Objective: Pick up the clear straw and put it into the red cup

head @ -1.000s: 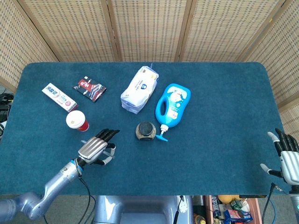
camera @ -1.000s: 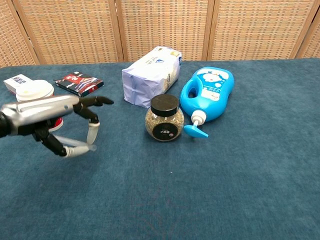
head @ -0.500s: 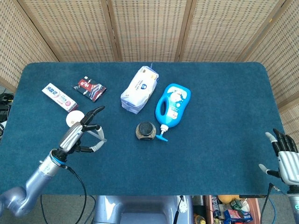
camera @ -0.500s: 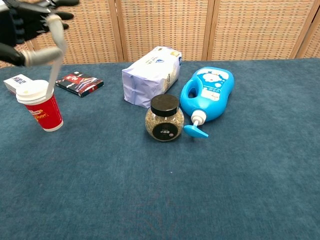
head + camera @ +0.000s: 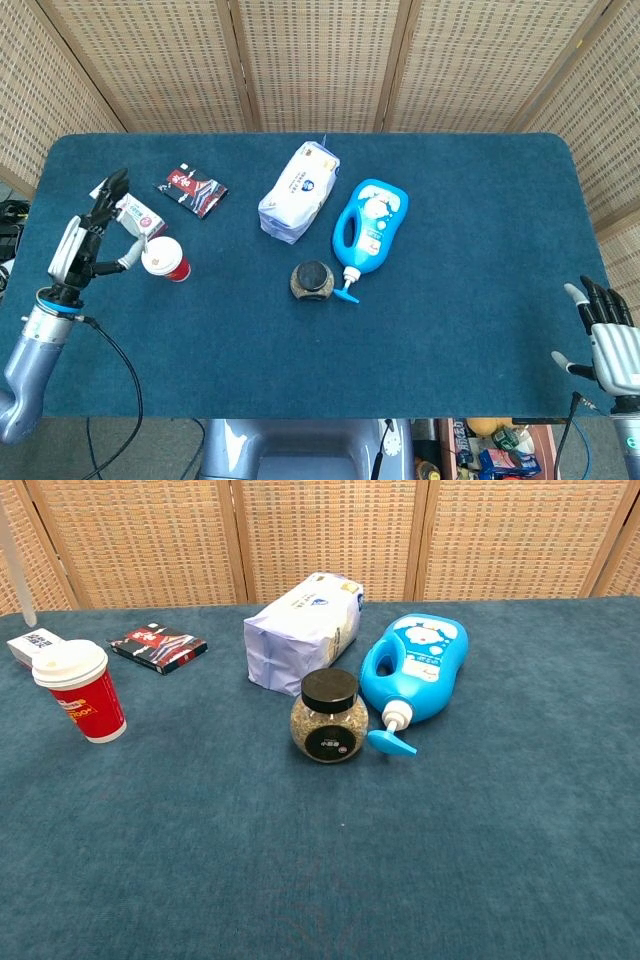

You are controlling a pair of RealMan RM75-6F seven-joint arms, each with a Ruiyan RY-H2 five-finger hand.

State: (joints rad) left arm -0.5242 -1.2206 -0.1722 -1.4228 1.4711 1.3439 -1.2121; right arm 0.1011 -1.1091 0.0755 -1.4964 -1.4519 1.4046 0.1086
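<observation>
I am holding my left robot hand [image 5: 88, 240] up just to the left of the red cup [image 5: 167, 260], having swung it there from the front of the cup, where it was low over the tabletop [image 5: 480, 300] a second ago. The clear straw [image 5: 14, 575] is coming along with it: in the chest view it is hanging nearly upright at the far left edge, its lower end above and slightly left of the cup's white lid. In the head view the straw is hard to make out against my fingers, so I am judging that I am pinching its upper part, though the contact itself is not plain. The lift is therefore done, and what I am facing now is lining the lower end up over the lid and lowering it; the straw is thin and could swing or slip.

My right robot hand [image 5: 606, 342] is resting far to the right of the cup, off the tabletop's front corner, fingers spread and holding nothing.
</observation>
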